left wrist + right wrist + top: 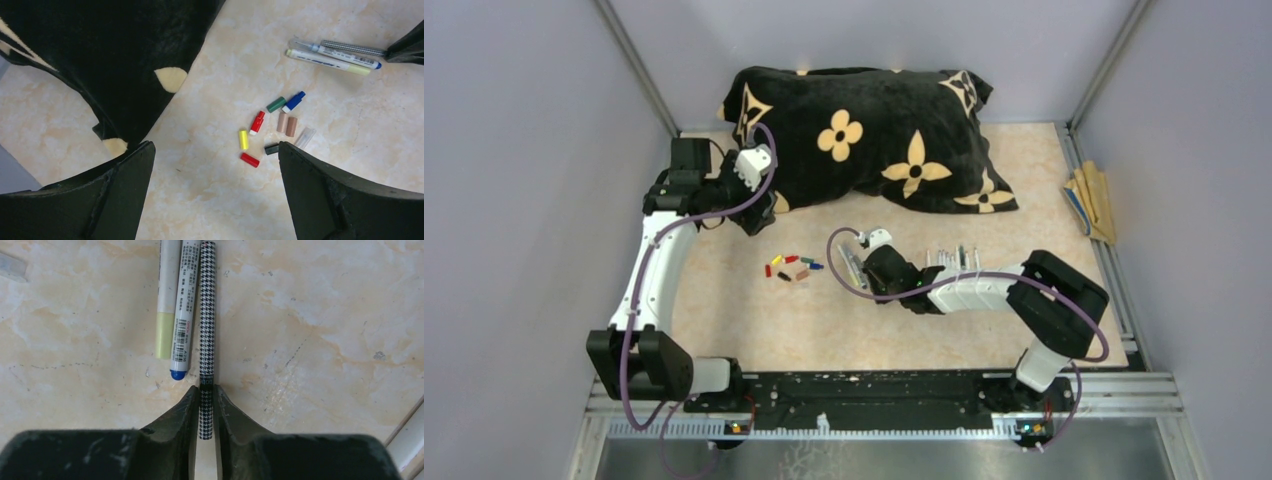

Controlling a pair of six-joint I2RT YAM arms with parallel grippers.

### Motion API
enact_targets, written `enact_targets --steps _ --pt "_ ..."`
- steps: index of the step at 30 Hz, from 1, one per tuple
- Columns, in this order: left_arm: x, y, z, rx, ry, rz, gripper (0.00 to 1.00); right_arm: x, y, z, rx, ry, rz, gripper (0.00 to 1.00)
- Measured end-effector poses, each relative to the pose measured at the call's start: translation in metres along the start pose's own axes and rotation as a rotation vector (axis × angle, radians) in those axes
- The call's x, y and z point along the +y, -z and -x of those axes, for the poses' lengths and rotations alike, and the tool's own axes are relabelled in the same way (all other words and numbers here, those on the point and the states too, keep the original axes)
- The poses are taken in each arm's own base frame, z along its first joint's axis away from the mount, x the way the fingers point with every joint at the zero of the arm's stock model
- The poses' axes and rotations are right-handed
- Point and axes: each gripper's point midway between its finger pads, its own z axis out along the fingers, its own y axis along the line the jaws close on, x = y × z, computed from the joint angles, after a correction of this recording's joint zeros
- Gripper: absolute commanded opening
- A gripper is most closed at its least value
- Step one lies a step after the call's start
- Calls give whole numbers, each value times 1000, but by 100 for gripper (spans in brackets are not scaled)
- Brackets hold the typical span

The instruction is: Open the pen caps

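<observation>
Black-and-white houndstooth pen point(207, 315) lies flat on the marbled surface point(325, 315), its long axis pointing straight out from the right jaws, which are closed on its near end. Two more pens point(182, 300) lie parallel, tight beside it. Loose pen caps point(257, 122) are clustered nearby. Left jaws gape wide, holding nothing.

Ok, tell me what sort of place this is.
Probably a lab robot cell: plain walls on metal framing, left arm and right arm bolted to a rail, pen caps staged on the tabletop.
</observation>
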Motion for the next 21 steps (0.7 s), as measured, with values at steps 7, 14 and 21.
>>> enact_targets --steps 7,14,21 --pt "-16 0 1 -18 13 -79 99 -7 0 2 -13 6 -36 0" --pt "-51 -14 -23 -36 -18 -227 99 -12 12 7 -10 11 -38 0" --pt "-82 -17 -41 -83 -208 -335 99 -12 51 51 -94 -76 91 0"
